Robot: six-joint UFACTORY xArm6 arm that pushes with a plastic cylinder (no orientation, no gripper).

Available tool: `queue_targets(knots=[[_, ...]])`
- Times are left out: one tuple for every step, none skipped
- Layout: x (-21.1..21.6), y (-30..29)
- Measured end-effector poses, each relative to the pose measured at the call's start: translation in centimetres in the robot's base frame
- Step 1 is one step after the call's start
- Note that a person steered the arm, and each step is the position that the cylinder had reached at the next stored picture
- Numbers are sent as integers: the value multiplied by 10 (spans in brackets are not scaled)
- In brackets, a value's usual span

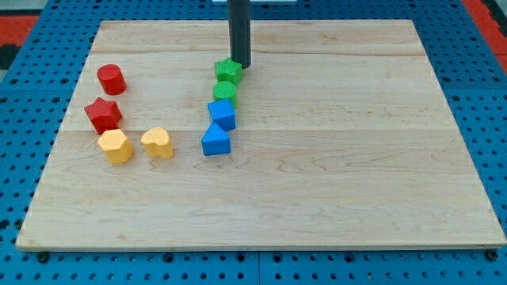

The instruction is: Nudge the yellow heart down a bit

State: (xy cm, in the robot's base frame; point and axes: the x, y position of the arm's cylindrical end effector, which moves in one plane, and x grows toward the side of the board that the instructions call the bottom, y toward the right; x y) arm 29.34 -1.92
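Note:
The yellow heart (158, 142) lies on the wooden board (333, 158) at the left, next to a yellow hexagon (116, 146) on its left. My tip (240, 66) comes down from the view's top and stands at the upper right edge of the green star (228, 70). It is far up and to the right of the yellow heart.
A red cylinder (112, 79) and a red star (103, 114) lie above the yellow blocks. Below the green star stand a green cylinder (225, 91), a blue cube (223, 113) and a blue triangular block (215, 140), in a column. Blue pegboard surrounds the board.

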Motion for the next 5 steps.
queue_targets(knots=[[-53,7],[-24,-65],[52,-64],[115,-89],[152,-104]])
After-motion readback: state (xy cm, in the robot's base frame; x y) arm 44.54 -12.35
